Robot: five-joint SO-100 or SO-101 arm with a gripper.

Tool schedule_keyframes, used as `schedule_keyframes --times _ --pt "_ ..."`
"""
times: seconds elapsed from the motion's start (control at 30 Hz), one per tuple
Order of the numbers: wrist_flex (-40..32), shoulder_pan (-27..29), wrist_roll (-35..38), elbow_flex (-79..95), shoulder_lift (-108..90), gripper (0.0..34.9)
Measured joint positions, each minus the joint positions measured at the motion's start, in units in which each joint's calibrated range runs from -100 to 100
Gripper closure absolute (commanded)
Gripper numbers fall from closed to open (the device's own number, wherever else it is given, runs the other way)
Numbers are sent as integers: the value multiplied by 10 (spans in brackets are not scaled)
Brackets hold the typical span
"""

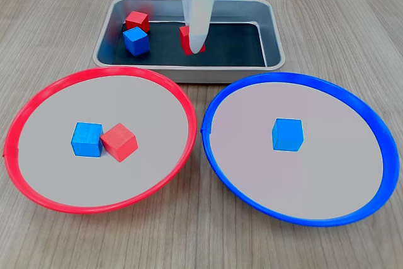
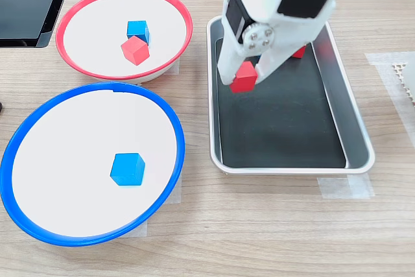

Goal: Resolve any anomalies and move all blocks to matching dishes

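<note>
A red block (image 1: 189, 38) sits between the tips of the white claw (image 1: 194, 43) over the dark bottom of the silver metal tray (image 1: 272, 36); the claw is closed on it. In the second exterior view this same block (image 2: 244, 76) shows at the lower end of the claw (image 2: 245, 74), near the tray's (image 2: 355, 128) left wall in the second exterior view; whether it touches the tray's bottom or hangs just above it cannot be told.

In the first exterior view, two more blocks lie in the tray's far left corner: a red one (image 1: 137, 21) and, just in front of it, a blue one (image 1: 135, 40), close together. In the second exterior view the arm covers most of that corner.

The red-rimmed dish (image 1: 38, 102) holds a blue block (image 1: 87, 139) and a red block (image 1: 119, 142) side by side, touching or nearly so, near the middle of its pale grey inside. The blue-rimmed dish (image 1: 362, 108) holds one blue block (image 1: 288, 135), alone near its centre. In the second exterior view these appear as the red-rimmed dish (image 2: 81, 14) with its blue (image 2: 137, 30) and red (image 2: 135, 50) blocks, and the blue-rimmed dish (image 2: 165, 115) with its blue block (image 2: 127, 168).

Both dishes and the tray rest on a pale wood-grain surface (image 1: 63, 23), the dishes side by side and nearly touching, the tray just beyond them in the first exterior view. Clear tape (image 2: 343, 186) holds the tray's near corner in the second exterior view. A dark flat object (image 2: 29, 4) lies at the second exterior view's upper left.
</note>
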Motion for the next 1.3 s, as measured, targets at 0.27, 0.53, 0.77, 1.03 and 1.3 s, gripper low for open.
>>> schedule_keyframes --times 0.27,0.53,0.77,1.03,1.3 --pt "41 54 -13 -330 163 348" --pt "-51 81 47 -402 338 260" --pt "-45 80 63 -411 345 133" --pt "17 105 67 -488 345 150" --pt "4 165 53 -562 423 115"
